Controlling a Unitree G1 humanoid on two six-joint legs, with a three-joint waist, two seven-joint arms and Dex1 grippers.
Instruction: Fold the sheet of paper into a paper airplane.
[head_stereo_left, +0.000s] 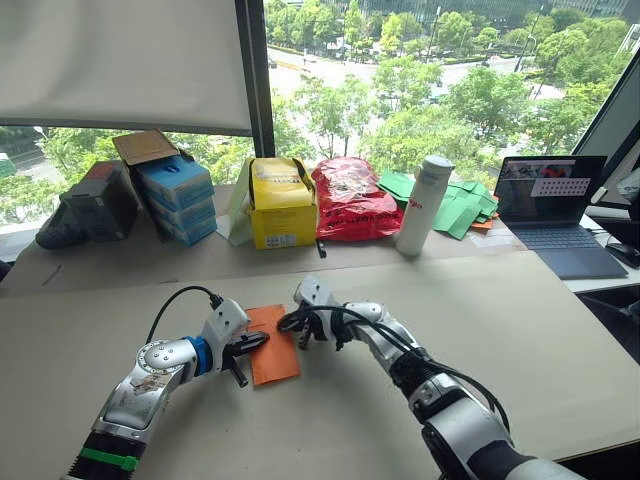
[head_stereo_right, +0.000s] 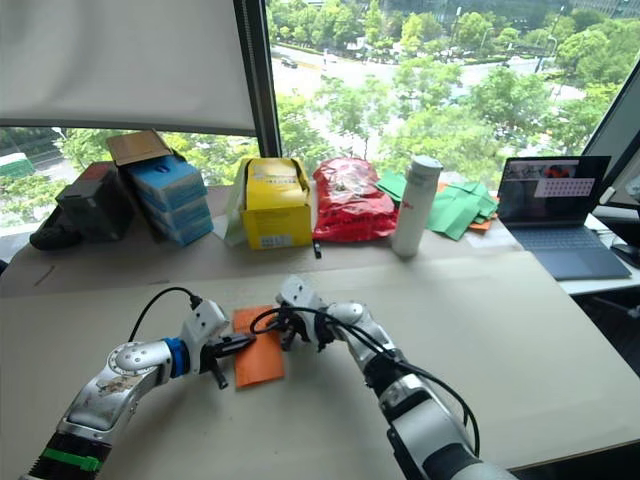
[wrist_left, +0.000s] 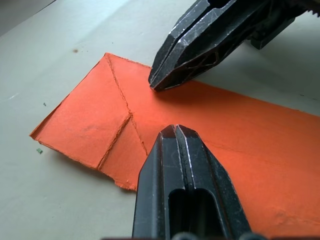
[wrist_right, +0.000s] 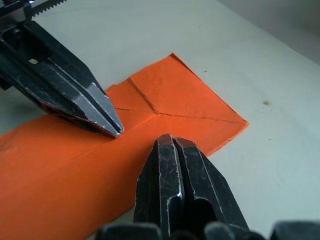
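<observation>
The sheet of paper (head_stereo_left: 272, 343) lay flat on the table (head_stereo_left: 520, 330), half folded, and both the left gripper (wrist_left: 176, 131) and right gripper (wrist_right: 169, 141), tips pressed together and empty, rested on it; they should, I think, press slowly along the crease.

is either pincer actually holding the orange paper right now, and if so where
Neither grips it. Both the left pincer and the right pincer are shut, tips down on the folded orange sheet of paper near its creased end.

Beige table (head_stereo_left: 520, 330) — sheet of paper (head_stereo_left: 273, 345) on it.
</observation>
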